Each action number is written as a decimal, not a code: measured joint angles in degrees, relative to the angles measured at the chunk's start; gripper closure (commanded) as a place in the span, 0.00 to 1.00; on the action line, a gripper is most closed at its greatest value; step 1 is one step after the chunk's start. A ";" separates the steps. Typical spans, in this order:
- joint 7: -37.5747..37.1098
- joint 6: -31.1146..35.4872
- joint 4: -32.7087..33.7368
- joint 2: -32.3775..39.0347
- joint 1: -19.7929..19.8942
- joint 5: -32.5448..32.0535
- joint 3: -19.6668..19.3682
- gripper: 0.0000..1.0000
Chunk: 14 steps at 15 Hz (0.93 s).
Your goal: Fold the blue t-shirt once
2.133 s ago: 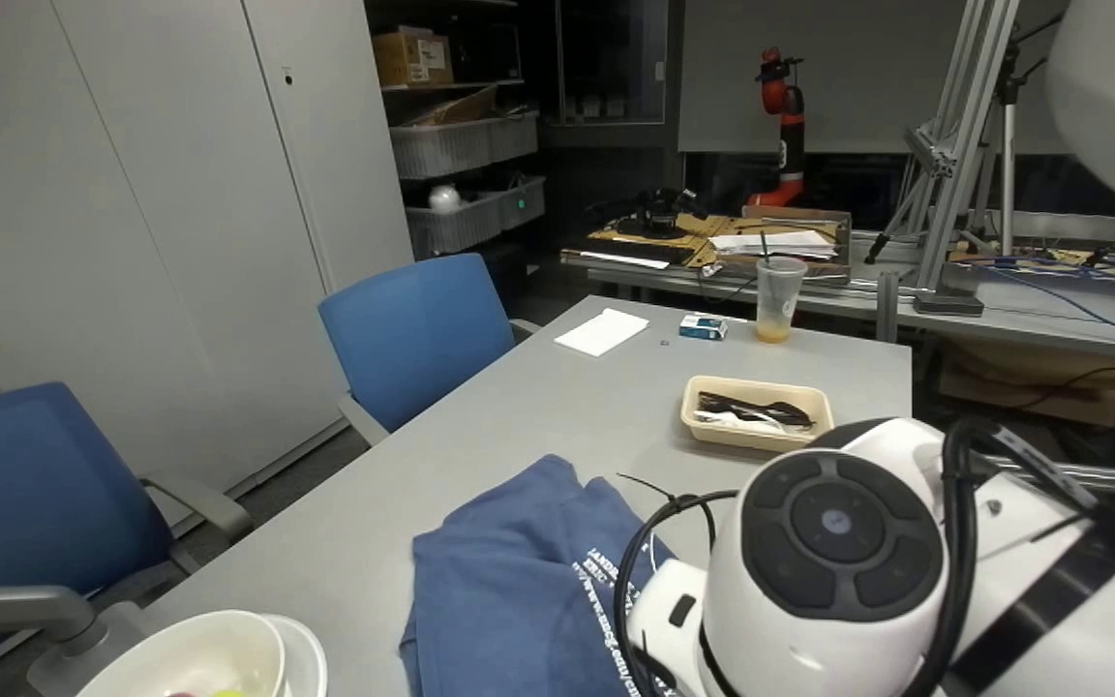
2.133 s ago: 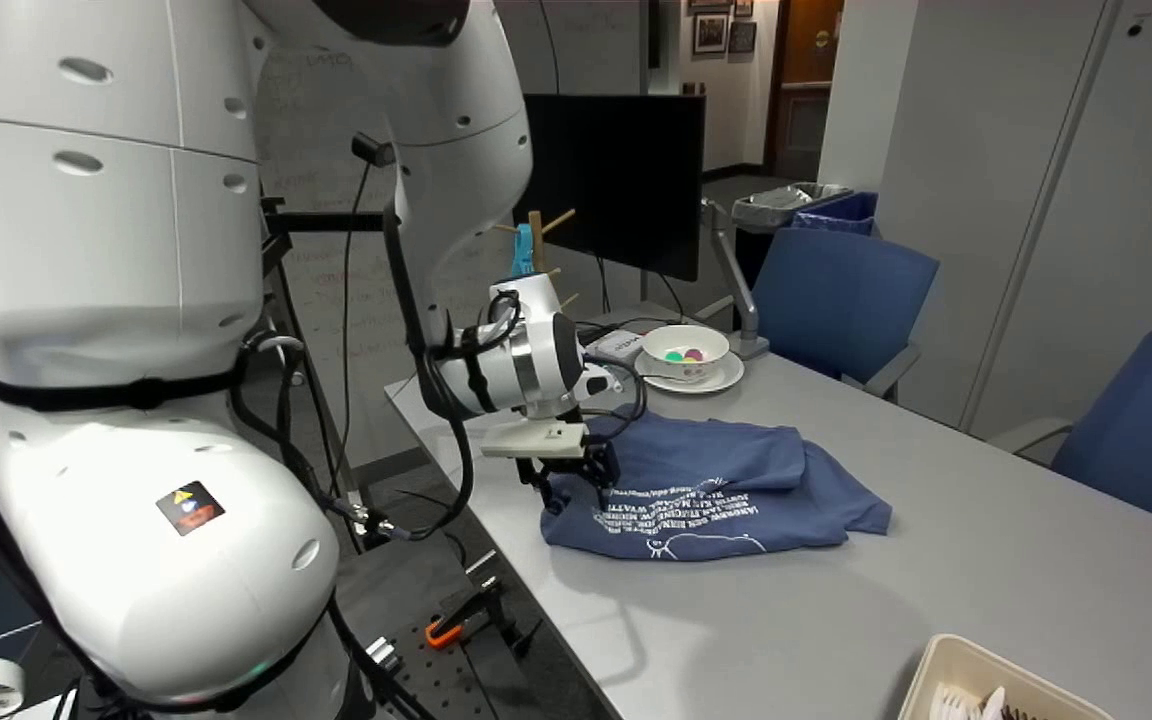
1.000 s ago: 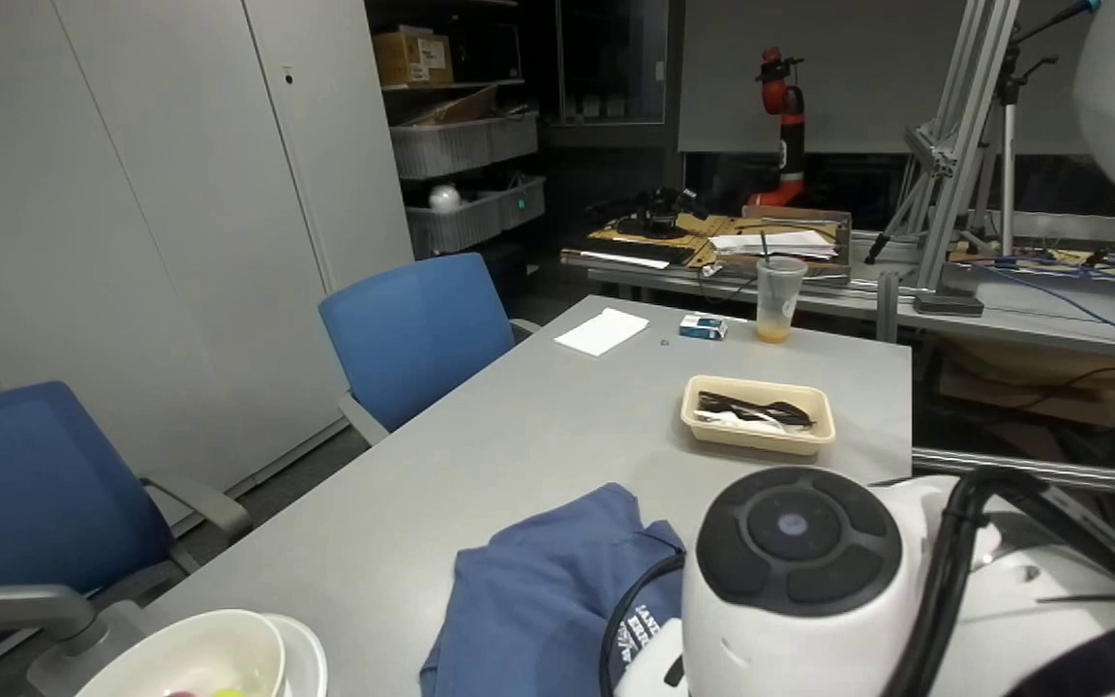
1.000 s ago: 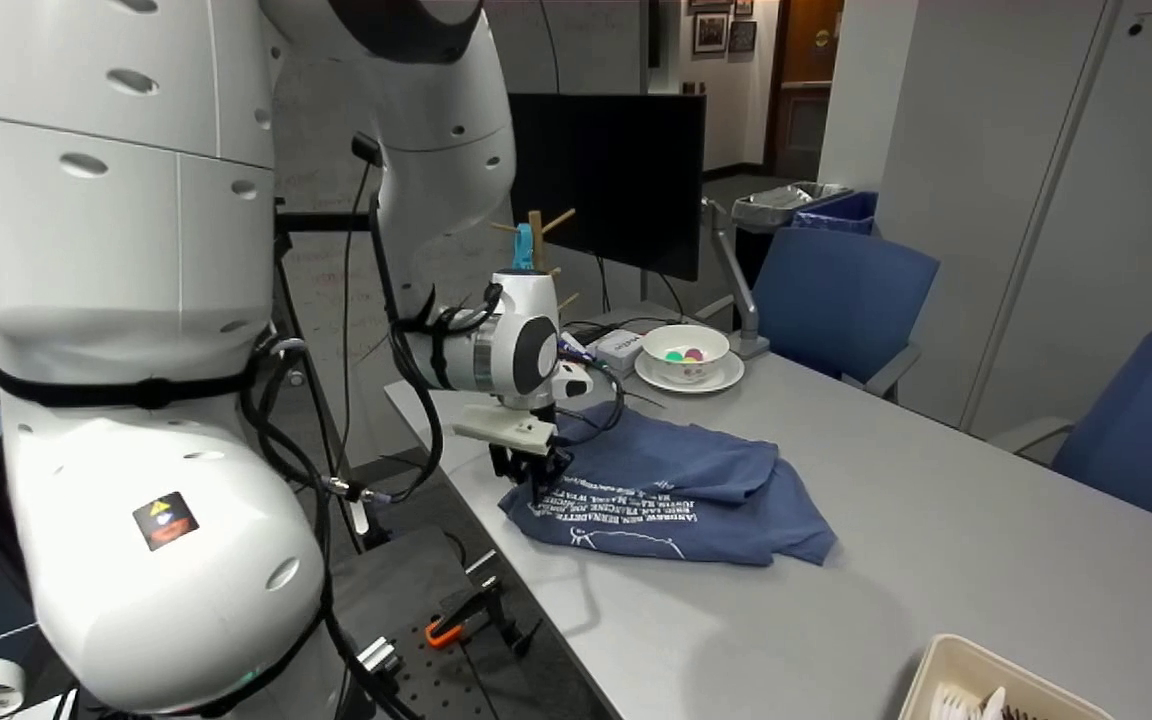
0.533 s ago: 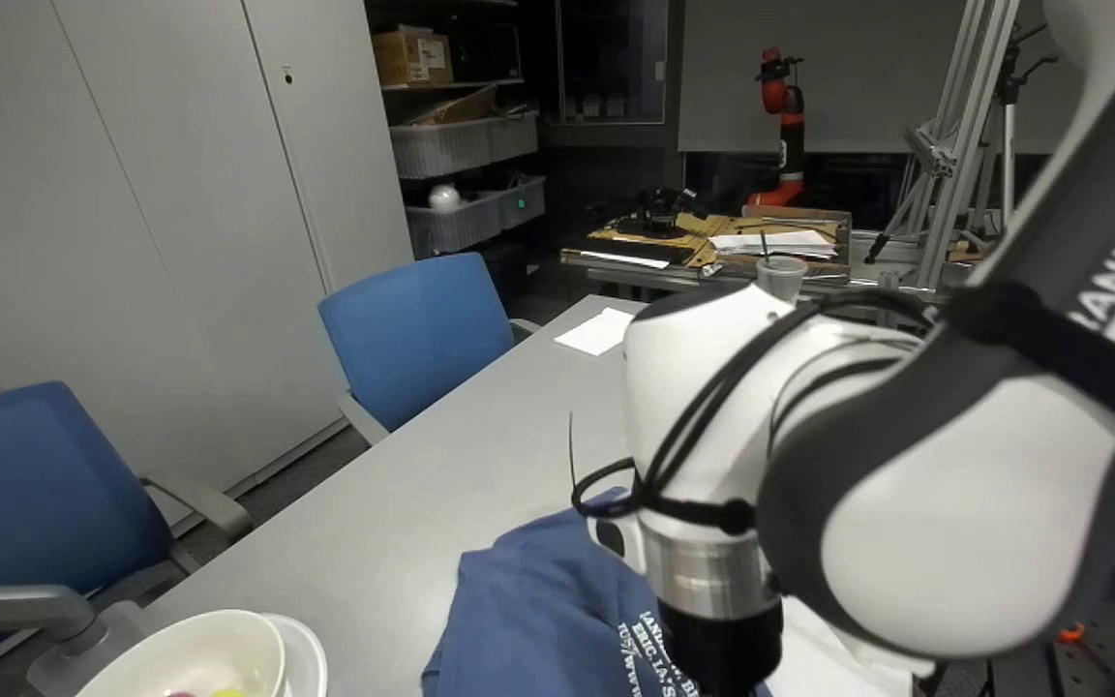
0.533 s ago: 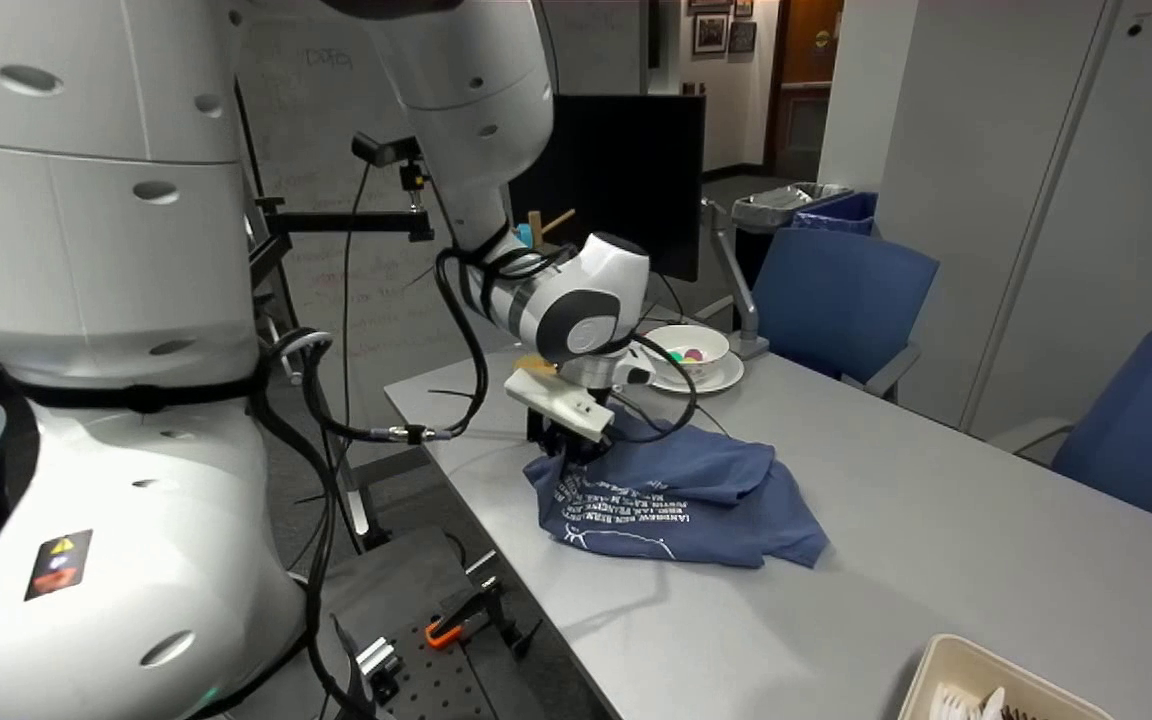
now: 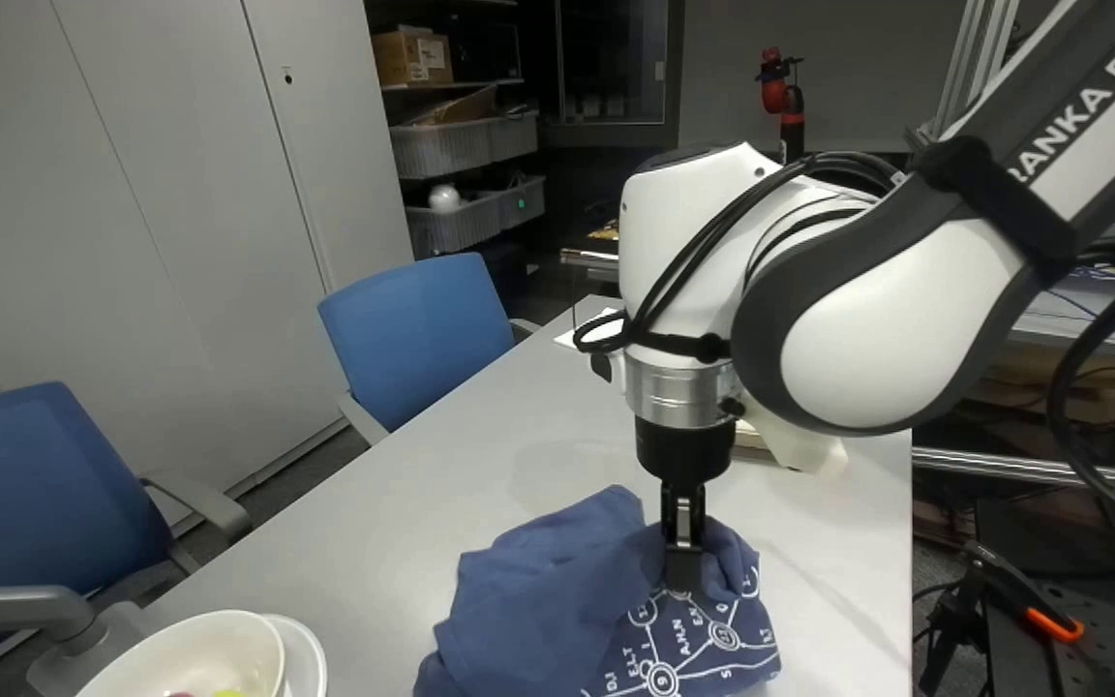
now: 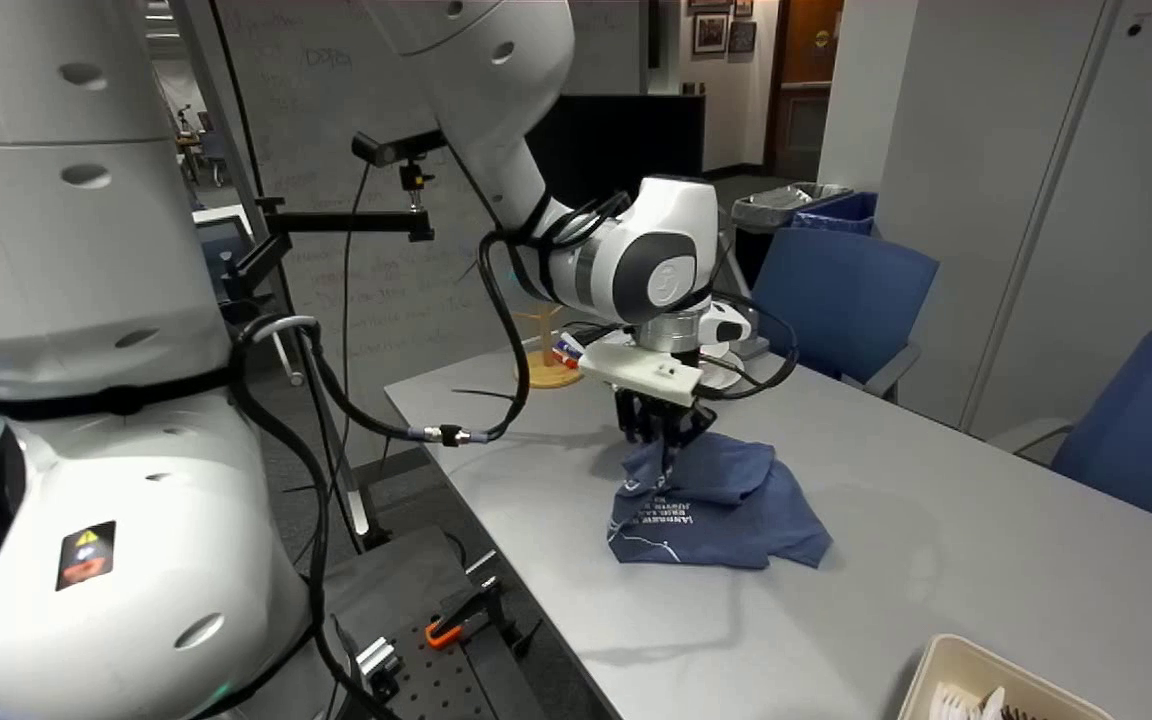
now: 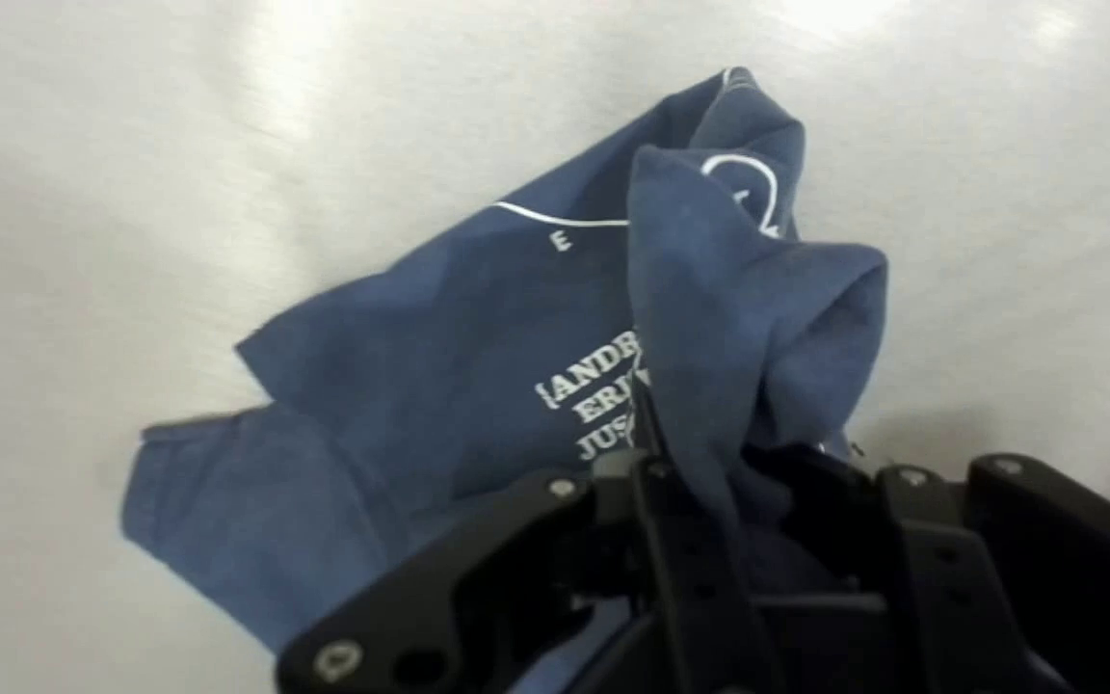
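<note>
The blue t-shirt (image 8: 741, 505) lies rumpled on the table, its white lettering and drawn lines partly covered. My gripper (image 7: 682, 581) points down over the shirt and is shut on a bunched part of its edge, lifted above the cloth below. In the wrist view a gathered flap (image 9: 709, 280) of the blue t-shirt (image 9: 439, 328) runs up between the dark fingers (image 9: 685, 520) and hangs over the printed lettering. In both exterior views the gripped part stands over the body of the shirt. The fingertips themselves are partly hidden by cloth.
A white bowl (image 7: 238, 644) with small coloured things inside sits on a white plate (image 7: 311, 663) near the shirt. A beige tray (image 8: 1016, 680) with cutlery stands on the table (image 8: 936, 580). Blue chairs (image 7: 427, 334) line one side. A wooden stand (image 8: 548, 372) is behind the arm.
My gripper first dragged the shirt toward the table edge. Since then it has risen and swung inward, carrying the held edge over the rest of the shirt, which now looks narrower.
</note>
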<state>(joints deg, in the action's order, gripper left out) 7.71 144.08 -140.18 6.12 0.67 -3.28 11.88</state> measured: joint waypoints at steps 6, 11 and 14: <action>-22.96 0.57 0.97 2.82 -4.78 -23.53 -6.80 0.37; -33.30 0.58 1.47 4.41 -7.40 -32.08 -9.35 0.01; -35.45 0.58 1.70 4.21 -8.74 -33.89 -9.35 0.00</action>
<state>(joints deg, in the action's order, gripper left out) -27.74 144.66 -138.48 10.34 -8.07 -37.17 2.54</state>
